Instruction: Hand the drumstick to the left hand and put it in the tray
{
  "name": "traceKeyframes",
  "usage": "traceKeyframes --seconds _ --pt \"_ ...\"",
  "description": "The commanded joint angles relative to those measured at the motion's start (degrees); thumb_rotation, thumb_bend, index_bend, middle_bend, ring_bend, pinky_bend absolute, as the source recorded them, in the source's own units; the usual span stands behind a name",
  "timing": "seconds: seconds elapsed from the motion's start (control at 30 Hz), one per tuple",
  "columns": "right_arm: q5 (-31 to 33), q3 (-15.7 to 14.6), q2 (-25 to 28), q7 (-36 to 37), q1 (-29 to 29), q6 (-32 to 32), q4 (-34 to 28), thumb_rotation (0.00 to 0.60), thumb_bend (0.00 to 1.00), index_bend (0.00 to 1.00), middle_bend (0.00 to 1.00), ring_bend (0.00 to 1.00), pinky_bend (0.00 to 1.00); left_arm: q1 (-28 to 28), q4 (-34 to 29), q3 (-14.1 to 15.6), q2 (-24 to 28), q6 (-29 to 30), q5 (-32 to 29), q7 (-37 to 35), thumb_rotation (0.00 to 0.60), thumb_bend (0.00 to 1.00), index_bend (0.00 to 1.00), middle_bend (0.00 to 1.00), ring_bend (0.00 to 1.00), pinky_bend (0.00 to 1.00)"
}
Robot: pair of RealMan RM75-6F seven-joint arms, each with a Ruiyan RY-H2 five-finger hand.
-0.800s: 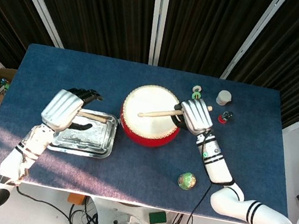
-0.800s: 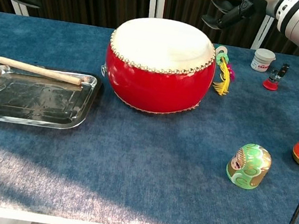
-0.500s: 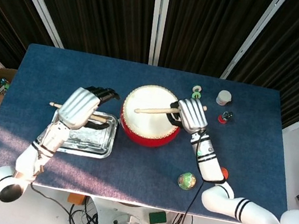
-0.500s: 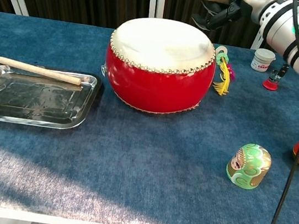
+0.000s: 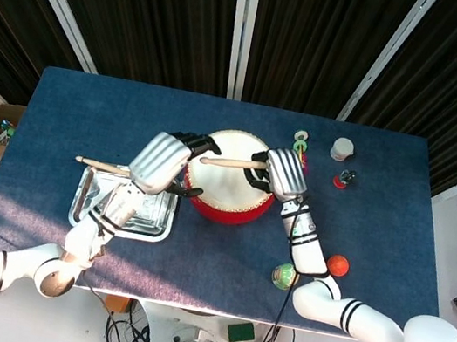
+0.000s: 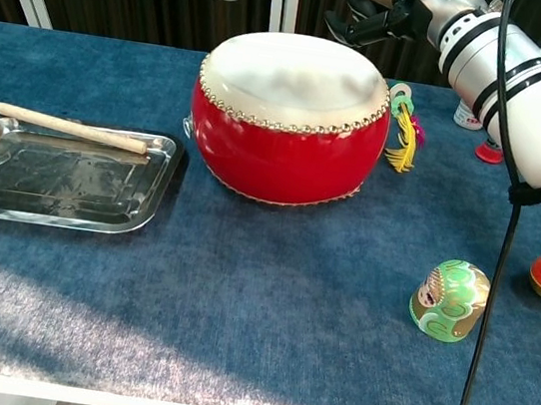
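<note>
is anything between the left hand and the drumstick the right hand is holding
Nothing visible. The left hand hovers at the drum's left edge, fingers toward the free end of the drumstick held by the right hand, with open air between.

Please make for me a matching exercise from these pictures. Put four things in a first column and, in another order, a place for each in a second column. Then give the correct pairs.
Things
1. drumstick held by the right hand
2. second drumstick
3. green doll
4. yellow tassel

Places
A. on the cloth, in front of the drum and to its right in the chest view
B. in the air above the drum skin
C. lying at the drum's right side in the chest view
D. across the far rim of the tray

Pairs: 1-B, 2-D, 3-A, 4-C
</note>
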Motion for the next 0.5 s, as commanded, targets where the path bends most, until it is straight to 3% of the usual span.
traceKeyframes --seconds 0.03,0.23,0.5 --pt "0.08 -0.09 -0.23 0.28 0.23 -0.30 0.10 0.600 0.42 1.00 1.00 1.00 1.00 -1.38 1.98 -0.06 -1.73 -0.16 -1.15 0.35 0.600 0.10 0.35 0.31 0.39 0.54" --pt "0.61 -0.05 -0.56 -0.03 0.68 -0.92 -0.14 0.600 0.42 1.00 1.00 1.00 1.00 -2.65 5.72 -0.44 -5.69 2.14 -0.90 -1.48 0.600 0.17 0.44 0.38 0.46 0.62" --pt "1.39 0.10 -0.52 0.19 0.91 -1.69 -0.71 0.600 0.42 1.00 1.00 1.00 1.00 -4.41 8.96 -0.40 -8.36 2.51 -0.54 -2.35 0.600 0.20 0.46 0.42 0.50 0.65"
